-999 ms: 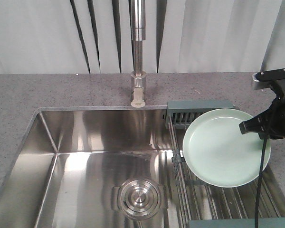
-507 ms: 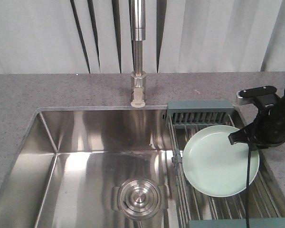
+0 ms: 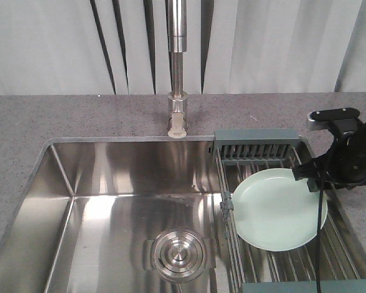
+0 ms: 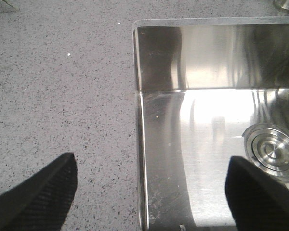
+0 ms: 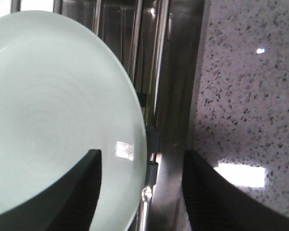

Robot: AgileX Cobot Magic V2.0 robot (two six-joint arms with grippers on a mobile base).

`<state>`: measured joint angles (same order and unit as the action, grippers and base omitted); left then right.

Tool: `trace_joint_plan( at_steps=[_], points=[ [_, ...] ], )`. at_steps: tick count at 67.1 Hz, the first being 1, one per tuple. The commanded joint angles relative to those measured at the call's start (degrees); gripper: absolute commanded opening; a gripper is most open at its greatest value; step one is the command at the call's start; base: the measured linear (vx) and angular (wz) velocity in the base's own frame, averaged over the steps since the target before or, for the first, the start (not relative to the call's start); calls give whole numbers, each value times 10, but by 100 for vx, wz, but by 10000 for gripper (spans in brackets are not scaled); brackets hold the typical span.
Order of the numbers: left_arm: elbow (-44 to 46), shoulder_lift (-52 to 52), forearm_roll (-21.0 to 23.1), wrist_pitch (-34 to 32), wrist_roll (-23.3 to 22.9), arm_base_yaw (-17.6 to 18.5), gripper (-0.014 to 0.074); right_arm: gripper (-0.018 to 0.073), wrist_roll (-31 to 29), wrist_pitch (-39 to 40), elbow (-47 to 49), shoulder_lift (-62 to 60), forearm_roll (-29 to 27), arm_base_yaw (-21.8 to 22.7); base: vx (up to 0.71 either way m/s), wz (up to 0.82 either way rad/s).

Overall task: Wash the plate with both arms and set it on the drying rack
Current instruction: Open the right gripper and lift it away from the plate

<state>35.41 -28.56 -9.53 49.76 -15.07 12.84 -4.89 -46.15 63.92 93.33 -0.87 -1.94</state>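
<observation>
Lying on one rack (image 3: pixel 256 135), one plate (image 3: pixel 274 210)

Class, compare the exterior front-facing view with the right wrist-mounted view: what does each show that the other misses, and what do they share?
Only the front view shows the tap, the steel sink basin with its drain, the slotted end of the drying rack and the body of the right arm. Only the wrist view shows the jaws close up, standing apart with the rim of the plate between them. Both show the plate over the rack's rods beside the speckled counter.
</observation>
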Motion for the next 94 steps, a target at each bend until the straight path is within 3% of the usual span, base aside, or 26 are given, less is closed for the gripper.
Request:
trace_joint_plan(
  at_steps=[1, 13, 24, 45, 64, 94],
  points=[
    [14, -3, -5, -34, -5, 0, 586, 391, -4, 2, 11, -60, -34, -3, 0, 0],
    [14, -3, -5, -34, -5, 0, 586, 368, -15, 49, -78, -169, -54, -57, 0, 0],
    [14, -3, -5, -34, -5, 0, 586, 333, -10, 37, -148, -267, -54, -87, 0, 0],
    [14, -3, -5, -34, -5, 0, 586, 316, -3, -29, -225, -455, -54, -87, 0, 0],
    [14, -3, -5, -34, -5, 0, 586, 316, -3, -92, -234, -587, -47, -87, 0, 0],
    [14, -3, -5, -34, -5, 0, 586, 316, -3, -112, -234, -657, -48, -87, 0, 0]
  ],
)
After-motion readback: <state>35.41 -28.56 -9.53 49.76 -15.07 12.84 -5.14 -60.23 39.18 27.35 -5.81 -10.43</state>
